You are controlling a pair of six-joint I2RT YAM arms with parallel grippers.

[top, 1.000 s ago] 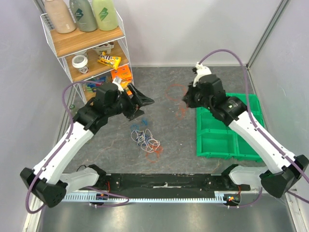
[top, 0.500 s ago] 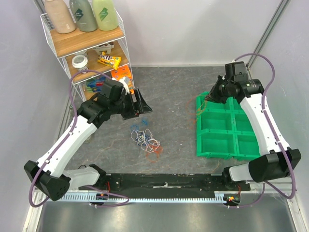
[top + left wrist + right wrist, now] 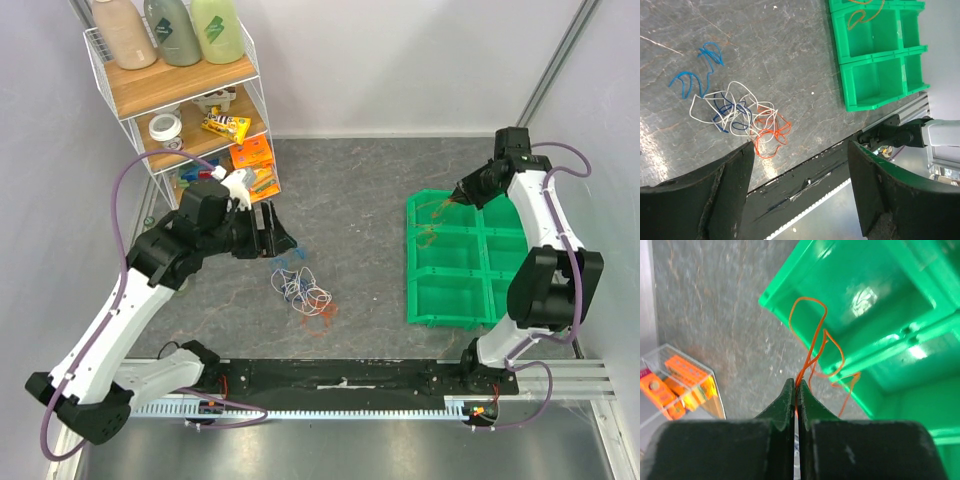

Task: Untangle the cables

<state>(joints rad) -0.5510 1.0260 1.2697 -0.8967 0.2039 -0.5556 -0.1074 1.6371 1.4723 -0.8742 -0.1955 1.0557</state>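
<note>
The bundle of thin cables (image 3: 303,290), white, dark blue and orange-red, lies on the grey table; it also shows in the left wrist view (image 3: 742,117). A loose light-blue wire (image 3: 695,75) lies just beyond it. My left gripper (image 3: 275,232) is open and empty, above and left of the bundle; its jaws stand wide apart in the left wrist view (image 3: 800,147). My right gripper (image 3: 462,195) is shut on a single orange wire (image 3: 812,340), which hangs in loops over the far-left compartment of the green bin (image 3: 432,215).
A green bin (image 3: 470,270) with several compartments stands on the right. A wire shelf rack (image 3: 180,100) with bottles and small boxes stands at the back left. A black rail (image 3: 340,375) runs along the near edge. Orange boxes (image 3: 685,382) show in the right wrist view.
My right arm has swung right, carrying the orange wire from mid-table to over the green bin. My left arm has drawn back and down, towards the bundle.
</note>
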